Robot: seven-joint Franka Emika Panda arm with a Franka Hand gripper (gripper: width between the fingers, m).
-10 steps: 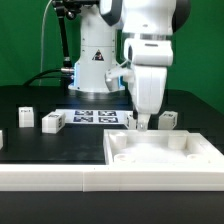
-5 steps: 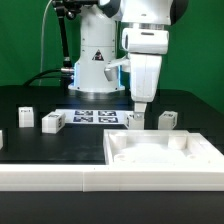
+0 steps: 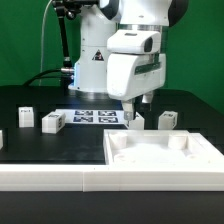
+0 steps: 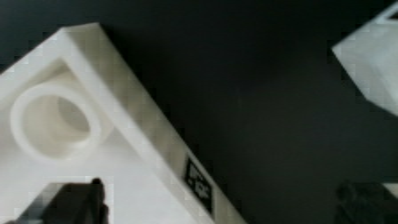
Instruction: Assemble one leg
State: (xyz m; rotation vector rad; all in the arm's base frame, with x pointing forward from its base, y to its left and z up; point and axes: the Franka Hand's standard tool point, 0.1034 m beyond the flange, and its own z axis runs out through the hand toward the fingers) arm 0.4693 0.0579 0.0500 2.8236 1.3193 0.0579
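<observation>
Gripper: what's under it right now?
A white leg stands on the table just below the open gripper. The gripper partly covers its top, so contact is unclear.

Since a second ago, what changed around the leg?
The gripper rose from beside the leg, and the wrist turned. The gripper is open and took nothing with it. The leg, the other small blocks, the large white piece and the marker board stayed put.
</observation>
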